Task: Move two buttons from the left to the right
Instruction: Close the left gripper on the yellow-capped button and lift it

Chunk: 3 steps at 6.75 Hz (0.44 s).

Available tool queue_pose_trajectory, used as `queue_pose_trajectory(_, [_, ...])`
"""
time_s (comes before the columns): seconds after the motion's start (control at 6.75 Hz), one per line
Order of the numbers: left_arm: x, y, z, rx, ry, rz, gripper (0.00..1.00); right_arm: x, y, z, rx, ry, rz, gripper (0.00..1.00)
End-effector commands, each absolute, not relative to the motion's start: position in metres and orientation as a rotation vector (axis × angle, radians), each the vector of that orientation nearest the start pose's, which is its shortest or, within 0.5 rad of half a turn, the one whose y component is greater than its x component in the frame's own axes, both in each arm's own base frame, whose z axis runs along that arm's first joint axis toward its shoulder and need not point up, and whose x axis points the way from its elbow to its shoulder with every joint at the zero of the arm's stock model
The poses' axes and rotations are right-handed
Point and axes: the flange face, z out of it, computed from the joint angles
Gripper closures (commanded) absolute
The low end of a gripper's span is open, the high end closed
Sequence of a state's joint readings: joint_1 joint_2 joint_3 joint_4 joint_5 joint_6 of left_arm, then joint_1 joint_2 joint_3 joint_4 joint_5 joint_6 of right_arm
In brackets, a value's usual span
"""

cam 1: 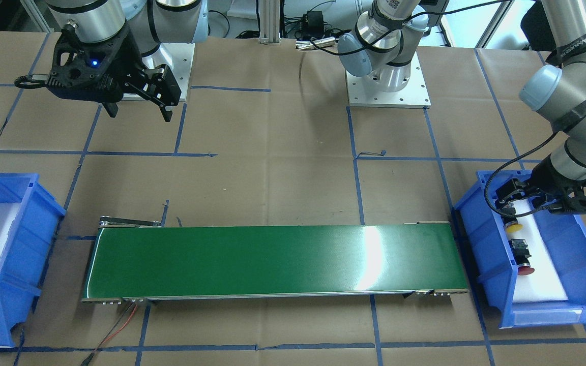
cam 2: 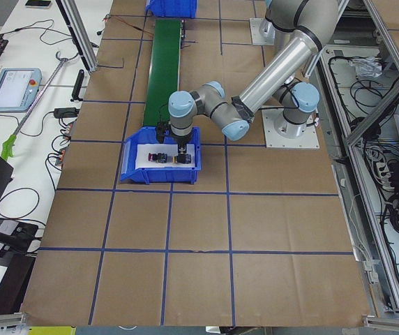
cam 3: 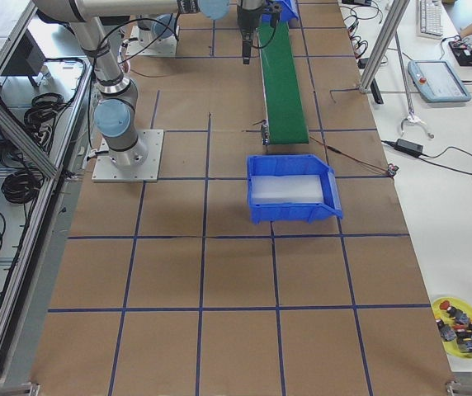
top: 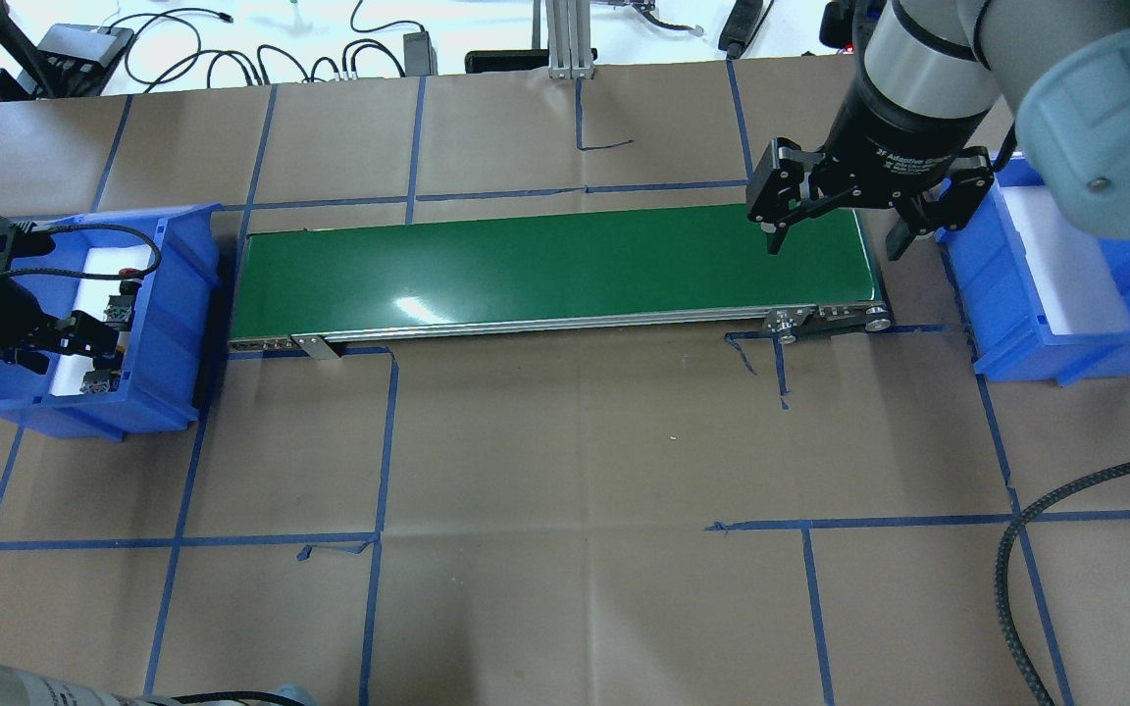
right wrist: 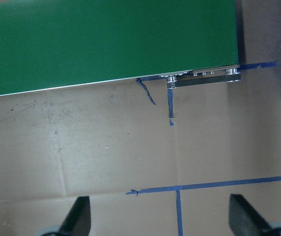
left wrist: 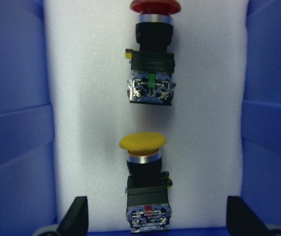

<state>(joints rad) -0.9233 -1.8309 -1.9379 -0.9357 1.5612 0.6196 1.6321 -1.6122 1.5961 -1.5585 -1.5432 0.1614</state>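
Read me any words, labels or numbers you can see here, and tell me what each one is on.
"2F Adaptive": on the collar above the right gripper; what follows is blurred.
White lettering on the black strap round the left arm: too blurred to read.
Yellow button and red button: no legible marking.
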Motion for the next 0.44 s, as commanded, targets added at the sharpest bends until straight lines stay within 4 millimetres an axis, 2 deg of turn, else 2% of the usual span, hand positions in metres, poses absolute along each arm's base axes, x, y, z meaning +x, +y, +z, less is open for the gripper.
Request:
queue_pose_trajectory(0.0, [0.2086,-0.4947,0.2193,-0.053,3.137,-0.037,0.01,0.1649,-0.4653,0.4945,0.157,3.110,0.000,0.00])
queue_pose_trajectory(0.3, [0.2093,-0.4960,0.2119,-0.053,3.138,-0.039,0.01,0.1649,-0.4655,0.4946,0.157,3.110,-0.002,0.00])
